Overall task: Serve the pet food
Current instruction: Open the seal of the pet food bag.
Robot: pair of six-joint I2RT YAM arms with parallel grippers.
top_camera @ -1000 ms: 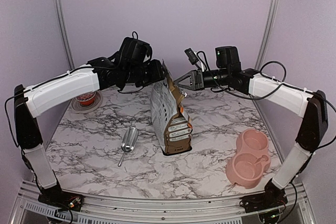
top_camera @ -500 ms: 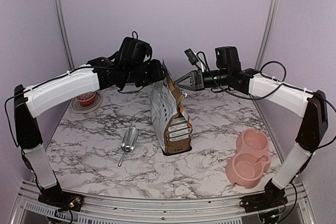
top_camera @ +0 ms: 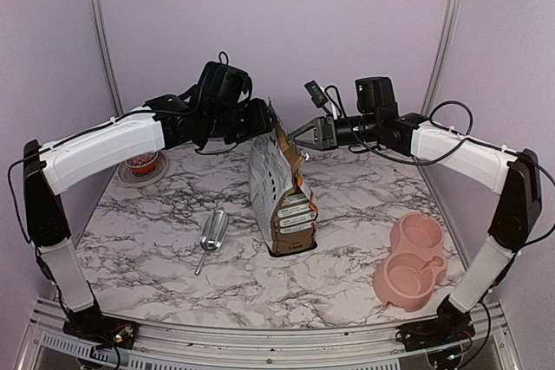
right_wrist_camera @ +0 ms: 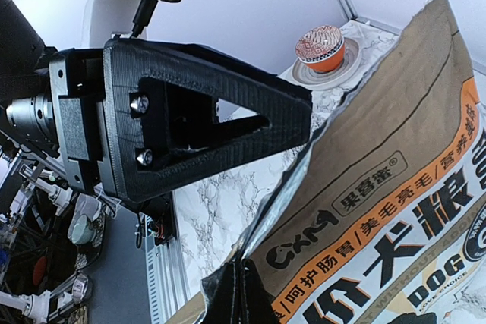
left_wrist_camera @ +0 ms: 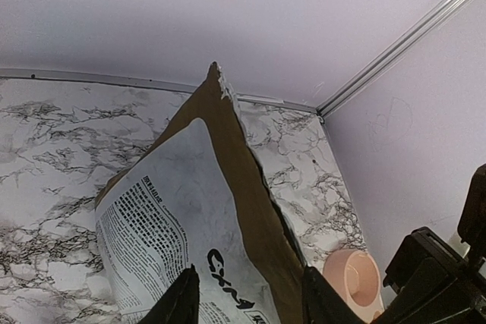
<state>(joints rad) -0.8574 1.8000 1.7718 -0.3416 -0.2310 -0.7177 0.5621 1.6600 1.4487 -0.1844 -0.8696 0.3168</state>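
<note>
Nothing moved | left claw (left_wrist_camera: 247,295) part-open, facing bag (left_wrist_camera: 190,210) | right claw (right_wrist_camera: 241,290) pinching bag

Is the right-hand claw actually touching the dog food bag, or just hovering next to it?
Touching. The right wrist view shows the right gripper closed on the torn top edge of the bag, with the paper running in between its fingertips.

Soft, even, bright light fills the overhead view. The pet food bag (top_camera: 282,188) throws only a faint shadow on the marble surface (top_camera: 156,223) at its base, and everything there is sharp. From the left wrist, the left pincer (left_wrist_camera: 250,303) below the bag is dark and blurred. From the right wrist, the wall (right_wrist_camera: 250,5) above the bag is washed out to white, while the bag's print is crisp.
</note>
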